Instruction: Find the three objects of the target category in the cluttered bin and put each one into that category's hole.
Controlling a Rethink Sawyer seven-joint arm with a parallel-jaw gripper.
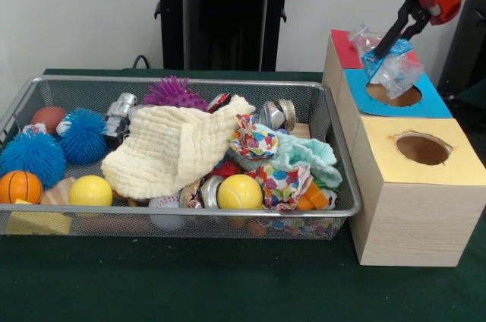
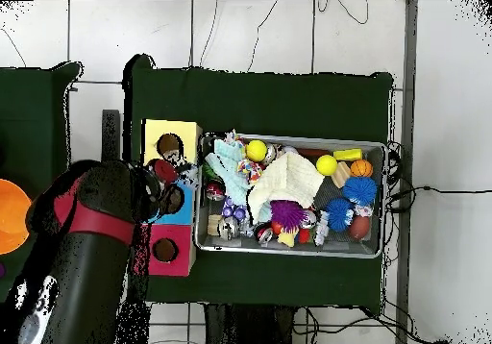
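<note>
holding a crumpled clear bottle (image 1: 392, 66) with a blue label, gripper (image 1: 383, 50) closed on its upper part, black fingers (image 1: 396, 30) pinching it from either side. hanging right over the blue box (image 1: 433, 102), bottle's lower end at the rim of that box's hole (image 1: 394, 94), seemingly just dipping into it. long axis tilted, top leaning left and far toward the red box (image 1: 344, 47), bottom pointing down into the opening. judged: release step for this item, hole directly beneath the fingers, so a short drop or a simple opening should do; risk of the wide crumpled body catching on the rim. yellow box (image 1: 444, 174) nearer, its hole empty. bin (image 1: 175, 219) to the left, right beside the boxes, full of balls, cloths and cans.
</note>
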